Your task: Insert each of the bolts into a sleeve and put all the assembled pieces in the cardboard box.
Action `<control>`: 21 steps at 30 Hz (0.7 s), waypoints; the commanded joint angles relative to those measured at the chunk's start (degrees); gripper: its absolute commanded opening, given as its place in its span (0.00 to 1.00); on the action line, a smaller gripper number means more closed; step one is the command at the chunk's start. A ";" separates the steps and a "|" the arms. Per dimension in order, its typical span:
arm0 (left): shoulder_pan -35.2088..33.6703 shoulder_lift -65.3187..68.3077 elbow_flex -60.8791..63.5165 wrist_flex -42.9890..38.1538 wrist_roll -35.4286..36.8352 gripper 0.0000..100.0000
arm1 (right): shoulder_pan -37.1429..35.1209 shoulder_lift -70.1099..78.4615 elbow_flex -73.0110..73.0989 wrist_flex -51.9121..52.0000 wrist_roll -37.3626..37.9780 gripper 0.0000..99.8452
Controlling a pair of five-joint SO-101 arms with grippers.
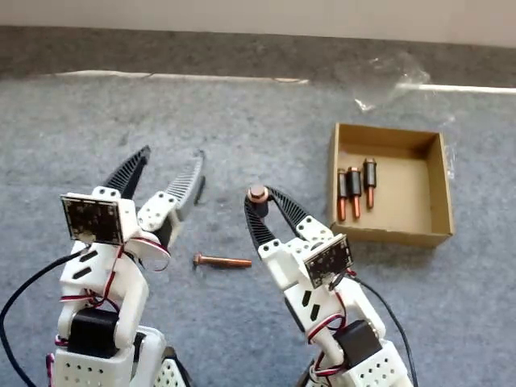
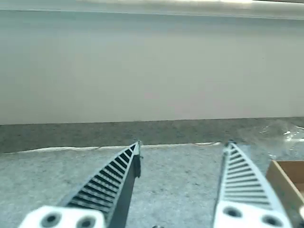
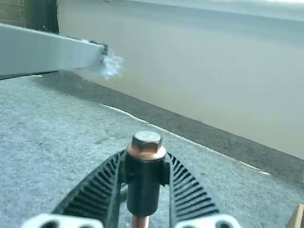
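My right gripper (image 1: 260, 203) is shut on an assembled piece (image 3: 143, 176), a copper bolt standing upright inside a black sleeve, held above the carpet left of the cardboard box (image 1: 435, 192). Three assembled pieces (image 1: 355, 190) lie side by side in the box. A loose copper bolt (image 1: 222, 261) lies on the grey carpet between the two arms. My left gripper (image 1: 173, 160) stands open and raised over the carpet at the left, its fingers (image 2: 110, 183) spread wide with nothing between them. A small dark sleeve (image 1: 200, 189) seems to lie just by its right finger.
A crumpled clear plastic bag (image 1: 385, 78) lies behind the box near the carpet's far edge. A pale wall runs along the back. The box corner (image 2: 287, 178) shows in the left wrist view.
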State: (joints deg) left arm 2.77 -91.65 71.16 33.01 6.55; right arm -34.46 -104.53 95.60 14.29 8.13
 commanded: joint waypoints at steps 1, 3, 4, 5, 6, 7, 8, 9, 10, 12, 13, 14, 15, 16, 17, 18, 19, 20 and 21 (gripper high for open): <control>-4.09 0.22 1.19 -0.26 -0.09 0.09 | 1.01 -0.48 7.78 -0.13 0.26 0.00; -6.37 0.22 3.82 -0.35 -0.09 0.01 | 1.01 -0.40 7.78 -0.04 0.09 0.00; -7.69 0.22 4.70 -0.35 -0.09 0.00 | 1.01 -0.48 7.78 0.48 0.09 0.00; -9.01 0.22 5.49 -0.35 -0.09 0.01 | 1.01 -0.66 7.78 1.80 0.18 0.00; -10.15 0.22 6.29 -0.35 -0.09 0.03 | 1.01 -0.66 7.78 2.95 0.18 0.00; -11.03 0.22 7.08 -0.35 -0.09 0.03 | 1.01 -0.66 7.78 3.65 0.18 0.00; -11.56 0.22 7.87 -0.35 -0.09 0.04 | 1.01 -0.66 7.78 4.00 0.18 0.00; -11.65 0.22 8.75 -0.35 -0.09 0.04 | 1.10 -0.66 7.69 4.09 0.18 0.00; -11.56 0.22 9.80 -0.35 -0.09 0.04 | 1.63 -0.66 7.69 4.62 0.18 0.00; -11.56 0.22 11.47 -0.35 -0.09 0.04 | 4.00 -0.66 7.25 5.32 0.18 0.00; -11.56 0.22 12.09 -0.35 -0.09 0.04 | 5.41 -0.66 6.29 5.58 0.18 0.00; -11.56 0.22 12.79 -0.35 -0.09 0.04 | 6.99 -0.66 5.32 5.58 0.18 0.00; -11.47 0.22 13.41 -0.35 -0.09 0.04 | 8.92 -0.66 4.44 5.58 0.18 0.00; -11.47 0.22 14.20 -0.35 -0.09 0.04 | 10.95 -0.66 3.65 5.58 0.09 0.00; -11.47 0.22 14.90 -0.35 -0.18 0.04 | 12.88 -0.66 2.68 5.67 0.00 0.00; -11.47 0.22 15.60 -0.35 -0.35 0.04 | 14.73 -0.66 1.80 6.37 0.00 0.00; -11.47 0.22 16.40 -0.35 -0.35 0.04 | 16.40 -0.66 0.57 7.78 0.00 0.00; -11.47 0.22 17.19 -0.35 -0.35 0.04 | 17.80 -0.66 -1.01 9.54 0.00 0.00; -11.47 0.22 17.98 -0.35 -0.35 0.04 | 18.86 -0.66 -2.77 11.56 0.00 0.00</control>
State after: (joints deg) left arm -7.96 -91.56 87.87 33.01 6.55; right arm -19.78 -104.53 95.52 22.37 8.13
